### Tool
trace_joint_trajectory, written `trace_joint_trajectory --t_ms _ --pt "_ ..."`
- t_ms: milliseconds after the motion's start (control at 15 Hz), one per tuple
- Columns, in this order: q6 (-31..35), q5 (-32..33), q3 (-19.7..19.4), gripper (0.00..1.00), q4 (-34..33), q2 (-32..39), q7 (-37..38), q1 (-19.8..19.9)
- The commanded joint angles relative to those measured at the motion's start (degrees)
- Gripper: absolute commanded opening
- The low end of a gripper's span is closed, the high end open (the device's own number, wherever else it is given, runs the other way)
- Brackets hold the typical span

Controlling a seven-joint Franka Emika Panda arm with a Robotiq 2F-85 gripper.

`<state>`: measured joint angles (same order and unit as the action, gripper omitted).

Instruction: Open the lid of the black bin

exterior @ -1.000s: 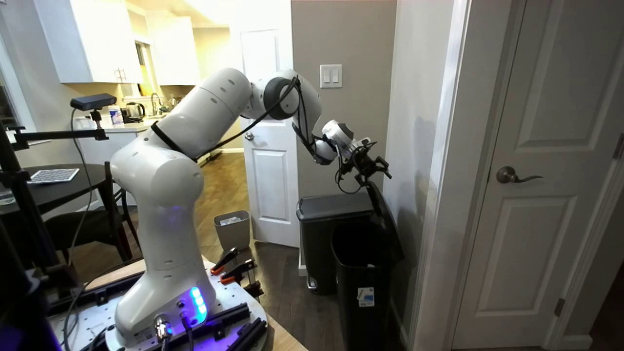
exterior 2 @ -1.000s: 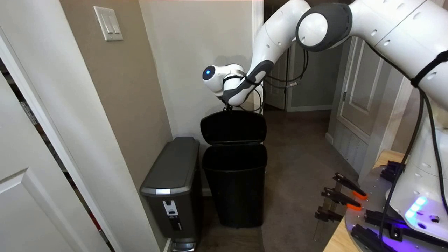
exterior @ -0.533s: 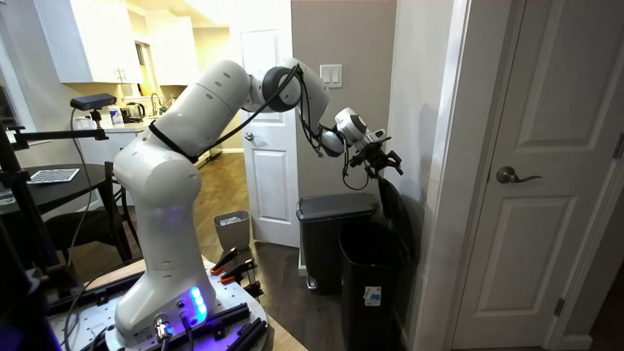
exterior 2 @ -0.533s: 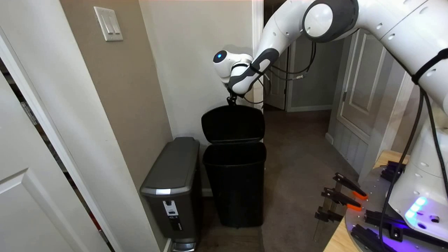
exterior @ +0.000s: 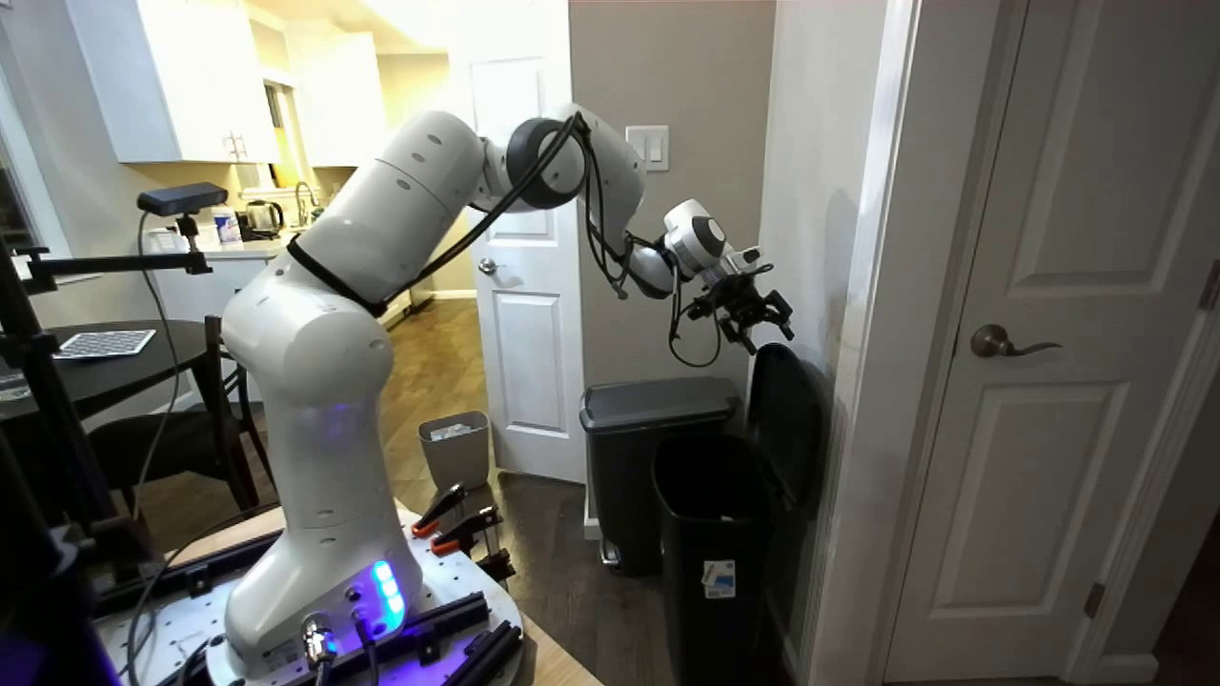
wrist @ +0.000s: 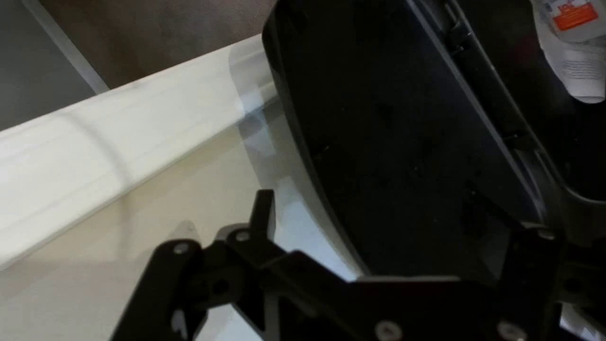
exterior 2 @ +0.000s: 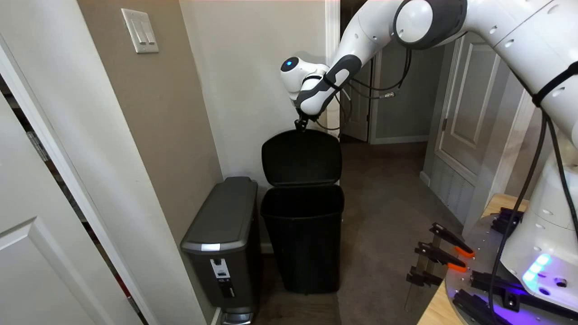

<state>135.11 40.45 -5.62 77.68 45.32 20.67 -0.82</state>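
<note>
The black bin [exterior: 688, 610] stands against the wall with its top open; it also shows in an exterior view [exterior 2: 303, 255]. The lid [exterior: 787, 410] is raised on its hinge, about upright, near the wall. Its inner face shows in an exterior view [exterior 2: 301, 158] and fills much of the wrist view [wrist: 378, 132]. My gripper [exterior: 770, 341] is just above the lid's top edge, also in an exterior view [exterior 2: 300, 125]. In the wrist view my fingers [wrist: 390, 218] are spread wide with nothing held between them. I cannot tell whether a finger touches the lid.
A grey bin [exterior 2: 219, 216] with a dark grey top stands beside the black bin. White items [wrist: 582, 61], one with an orange label, lie inside the black bin. A wall and white trim [wrist: 142, 132] are close to the gripper. A small bin [exterior: 456, 453] stands farther back.
My gripper has moved up and toward the wall. The lid has swung farther up and back, from leaning over the opening to about upright. The bin shifted slightly and came back.
</note>
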Motion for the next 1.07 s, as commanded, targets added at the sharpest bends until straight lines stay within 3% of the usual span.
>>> trace_joint_trajectory --t_ms 0,267,333,1000 --pt "2.4 -3.4 -1.2 1.0 4.0 -2.6 -2.6 -0.3" --pt "2.5 -5.7 -1.8 1.0 4.8 -2.8 -2.5 -0.7" --pt "1.3 -5.2 -3.1 1.0 0.9 0.1 -1.2 -1.8" --pt "1.2 -5.6 -4.0 1.0 0.9 0.3 -1.1 -2.5"
